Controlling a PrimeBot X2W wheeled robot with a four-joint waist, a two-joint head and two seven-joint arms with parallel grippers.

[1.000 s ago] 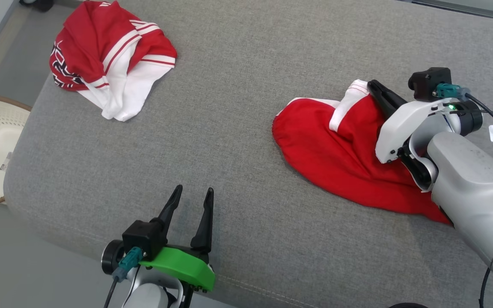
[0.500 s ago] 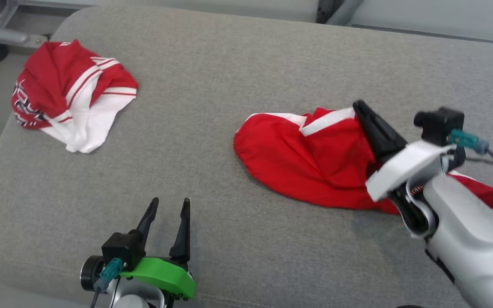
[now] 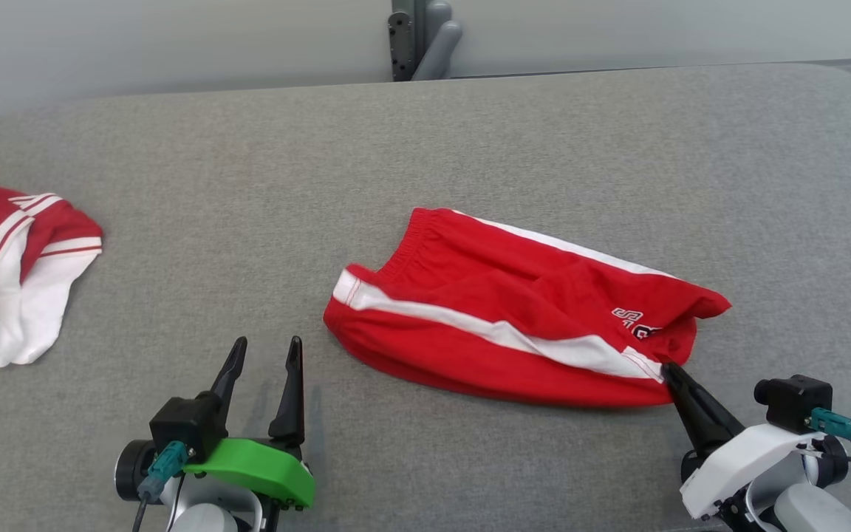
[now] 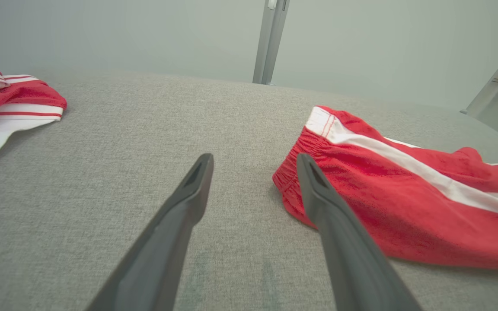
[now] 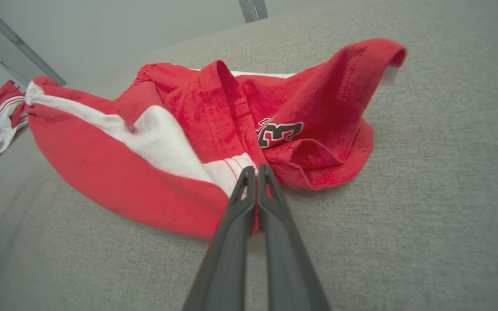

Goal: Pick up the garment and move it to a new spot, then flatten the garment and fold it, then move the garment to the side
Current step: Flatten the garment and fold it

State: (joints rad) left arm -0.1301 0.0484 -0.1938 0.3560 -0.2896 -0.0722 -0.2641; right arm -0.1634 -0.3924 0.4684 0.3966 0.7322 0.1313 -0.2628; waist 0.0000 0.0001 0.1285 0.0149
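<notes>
The garment (image 3: 499,295) is a pair of red shorts with a white side stripe, lying stretched out at the middle of the grey cushion. Its waistband points left and its printed leg right. My right gripper (image 3: 668,367) is shut on the hem at the stripe's end, at the garment's near right corner. The right wrist view shows its fingertips (image 5: 255,169) pinching the garment (image 5: 123,172) there. My left gripper (image 3: 267,341) stands open just left of the waistband, apart from it. In the left wrist view the left gripper (image 4: 254,159) holds nothing, and the garment (image 4: 404,207) lies beside its right finger.
Another red and white garment (image 3: 12,273) lies crumpled at the cushion's left end; this second piece (image 4: 11,95) also appears at the upper left of the left wrist view. A grey post (image 3: 418,37) stands behind the cushion's far edge (image 3: 617,70).
The camera has turned, so the whole picture has shifted. My right gripper has drawn back towards me with the garment's hem, and the bunched garment now lies stretched out.
</notes>
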